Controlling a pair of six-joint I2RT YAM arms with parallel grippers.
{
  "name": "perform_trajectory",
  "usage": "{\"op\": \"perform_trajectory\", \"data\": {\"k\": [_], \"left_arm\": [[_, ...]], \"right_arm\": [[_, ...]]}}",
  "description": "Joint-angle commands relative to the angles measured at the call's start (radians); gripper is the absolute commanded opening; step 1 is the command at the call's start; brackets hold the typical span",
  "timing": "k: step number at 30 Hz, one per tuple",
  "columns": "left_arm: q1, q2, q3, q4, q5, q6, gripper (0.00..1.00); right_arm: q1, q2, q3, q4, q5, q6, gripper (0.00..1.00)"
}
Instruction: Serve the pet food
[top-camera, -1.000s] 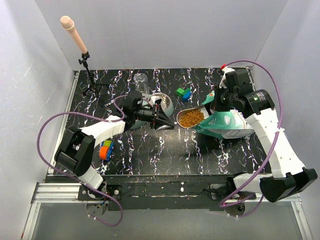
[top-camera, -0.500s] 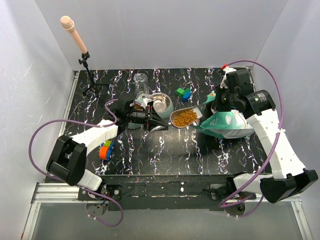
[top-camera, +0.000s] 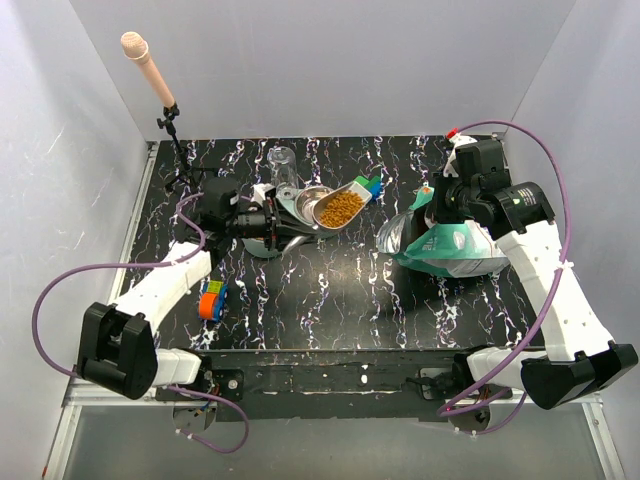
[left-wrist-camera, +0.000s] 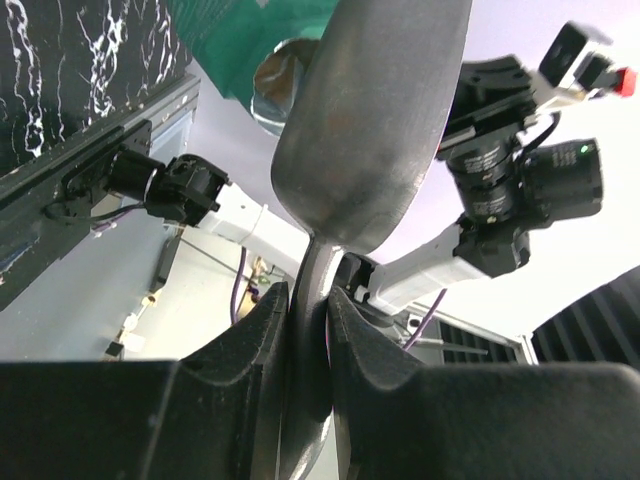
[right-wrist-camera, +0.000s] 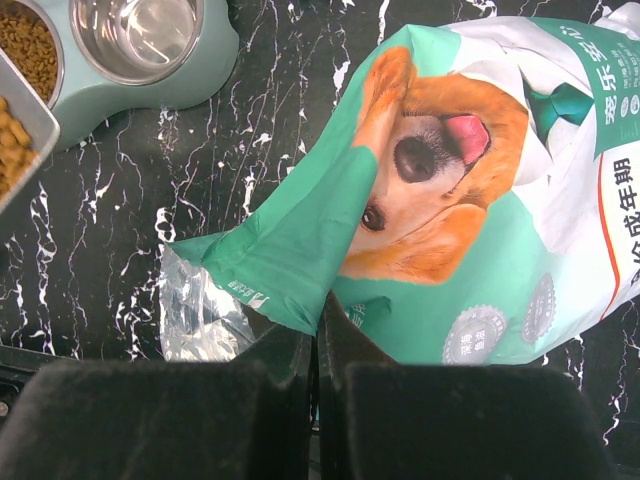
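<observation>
At right centre of the top view, our right gripper (right-wrist-camera: 317, 330) is pinched shut on the bag (right-wrist-camera: 450, 200); a slip would let its open mouth slump. In the upper middle, our left gripper (left-wrist-camera: 310, 300) is clamped on the handle of the scoop (left-wrist-camera: 370, 130), held above the feeder (right-wrist-camera: 200, 85). An off-centre tip would scatter the pet food (top-camera: 343, 207) over the table (top-camera: 330, 290).

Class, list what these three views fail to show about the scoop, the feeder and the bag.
- Left wrist view: the scoop shows only its underside, hiding the pet food on it.
- Right wrist view: the feeder has its filled bowl cut off by the top-left corner.
- Top view: the scoop covers part of the feeder.
- All views: the bag hides behind its own wall how much it holds.
</observation>
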Motion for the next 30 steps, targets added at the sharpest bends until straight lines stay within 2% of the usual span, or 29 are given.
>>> {"op": "perform_trajectory", "data": {"k": [1, 9, 15, 21, 30], "left_arm": [[0.058, -0.024, 0.096, -0.142, 0.006, 0.117, 0.00], [0.091, 0.117, 0.188, -0.321, -0.048, 0.284, 0.00], [0.101, 0.186, 0.199, -0.389, -0.074, 0.375, 0.00], [0.104, 0.267, 0.203, -0.398, -0.120, 0.383, 0.00], [0.110, 0.384, 0.306, -0.447, -0.166, 0.387, 0.00]], "right_arm": [[-0.008, -0.039, 0.017, 0.047, 0.021, -0.014, 0.01], [-0.008, -0.058, 0.001, 0.047, 0.015, -0.011, 0.01], [-0.006, -0.078, -0.016, 0.050, 0.015, -0.011, 0.01], [-0.008, -0.098, -0.032, 0.050, 0.012, -0.010, 0.01], [-0.008, -0.143, -0.081, 0.064, 0.000, -0.002, 0.01]]}}
